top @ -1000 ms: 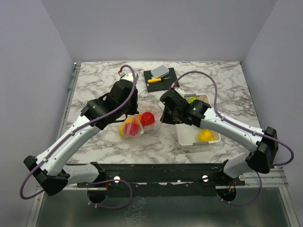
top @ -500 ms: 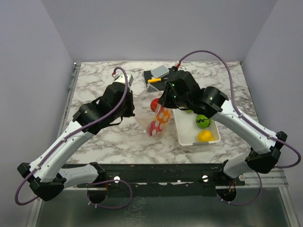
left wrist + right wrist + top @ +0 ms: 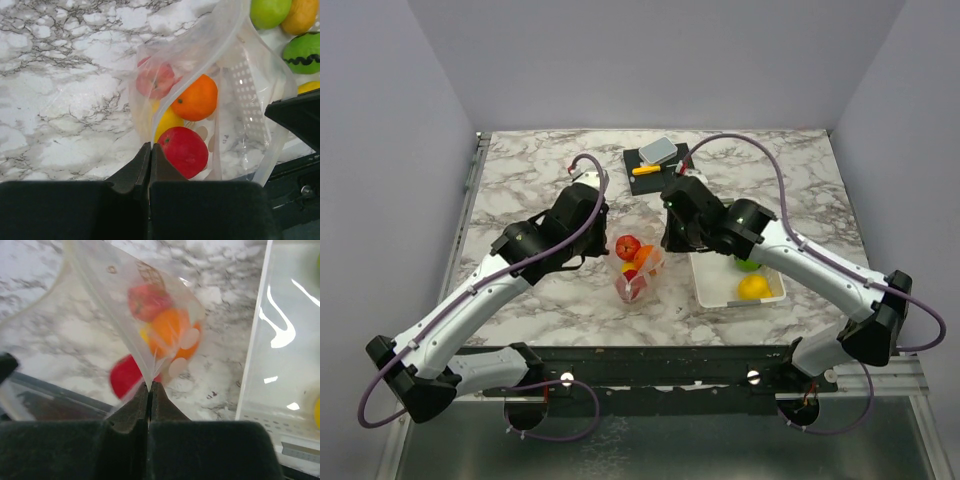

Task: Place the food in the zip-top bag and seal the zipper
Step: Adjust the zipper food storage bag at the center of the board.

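The zip-top bag (image 3: 638,272) hangs mouth-up over the marble table between both grippers. My left gripper (image 3: 610,252) is shut on its left rim and my right gripper (image 3: 667,247) on its right rim. In the left wrist view the jaws (image 3: 150,145) pinch the plastic, and inside the bag lie a pink-red fruit (image 3: 155,80), an orange one (image 3: 197,100), a yellow one (image 3: 167,122) and a red one (image 3: 185,150). The right wrist view shows its gripper (image 3: 150,385) clamped on the pale zipper (image 3: 110,315). More food sits in the basket: a yellow fruit (image 3: 753,287) and a green one (image 3: 748,264).
The white basket (image 3: 715,290) stands just right of the bag, under the right arm. At the back, a dark mat (image 3: 675,175) carries a yellow-handled knife (image 3: 645,169) and a grey block (image 3: 658,150). Purple cables loop over both arms.
The bag already hung from my left gripper a second ago. My right gripper raised the bag's right rim toward the back, then brought it nearer, and the bag now hangs upright between both grippers.
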Controlling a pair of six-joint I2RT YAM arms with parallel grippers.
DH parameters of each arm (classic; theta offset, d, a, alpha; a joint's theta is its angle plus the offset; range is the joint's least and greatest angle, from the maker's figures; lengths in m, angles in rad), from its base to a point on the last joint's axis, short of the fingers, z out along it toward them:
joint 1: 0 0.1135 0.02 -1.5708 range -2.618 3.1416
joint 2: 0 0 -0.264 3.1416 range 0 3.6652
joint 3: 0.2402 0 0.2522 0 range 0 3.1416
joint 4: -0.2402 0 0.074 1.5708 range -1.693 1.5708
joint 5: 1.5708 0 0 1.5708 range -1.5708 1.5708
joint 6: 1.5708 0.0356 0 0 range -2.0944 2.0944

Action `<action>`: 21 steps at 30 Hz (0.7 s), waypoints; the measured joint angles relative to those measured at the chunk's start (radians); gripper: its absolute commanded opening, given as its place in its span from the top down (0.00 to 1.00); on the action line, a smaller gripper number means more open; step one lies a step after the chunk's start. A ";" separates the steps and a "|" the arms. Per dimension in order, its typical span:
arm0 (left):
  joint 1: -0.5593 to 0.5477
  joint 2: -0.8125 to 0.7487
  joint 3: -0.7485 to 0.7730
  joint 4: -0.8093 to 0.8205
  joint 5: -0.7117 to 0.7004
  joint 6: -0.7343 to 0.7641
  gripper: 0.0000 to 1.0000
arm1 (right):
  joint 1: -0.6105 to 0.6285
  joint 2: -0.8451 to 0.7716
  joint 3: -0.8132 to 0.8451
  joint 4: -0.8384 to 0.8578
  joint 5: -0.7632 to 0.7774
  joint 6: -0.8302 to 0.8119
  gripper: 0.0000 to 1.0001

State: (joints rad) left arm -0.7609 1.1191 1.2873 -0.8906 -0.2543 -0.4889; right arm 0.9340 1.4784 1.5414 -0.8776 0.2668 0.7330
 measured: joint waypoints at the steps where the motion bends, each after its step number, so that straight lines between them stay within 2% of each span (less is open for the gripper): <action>1: 0.000 0.003 -0.012 0.004 0.000 0.000 1.00 | 0.000 0.001 -0.046 0.010 -0.002 0.002 0.99; 5: 0.000 0.027 -0.048 0.010 0.000 0.001 1.00 | 0.000 0.011 -0.175 0.024 -0.015 0.018 0.99; 11: 0.000 0.042 -0.031 0.013 0.000 0.011 1.00 | 0.000 0.014 -0.174 0.044 -0.019 0.025 0.99; 15: 0.000 0.047 0.022 0.012 -0.001 0.017 1.00 | 0.000 0.014 -0.108 0.043 -0.009 0.021 0.89; 21: 0.000 0.048 0.045 0.011 -0.001 0.019 1.00 | 0.000 0.012 -0.023 0.038 0.034 0.008 0.65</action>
State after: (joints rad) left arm -0.7609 1.1675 1.3323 -0.8795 -0.2550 -0.4698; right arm 0.9340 1.4902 1.5188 -0.8398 0.3004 0.7414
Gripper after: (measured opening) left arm 0.006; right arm 0.248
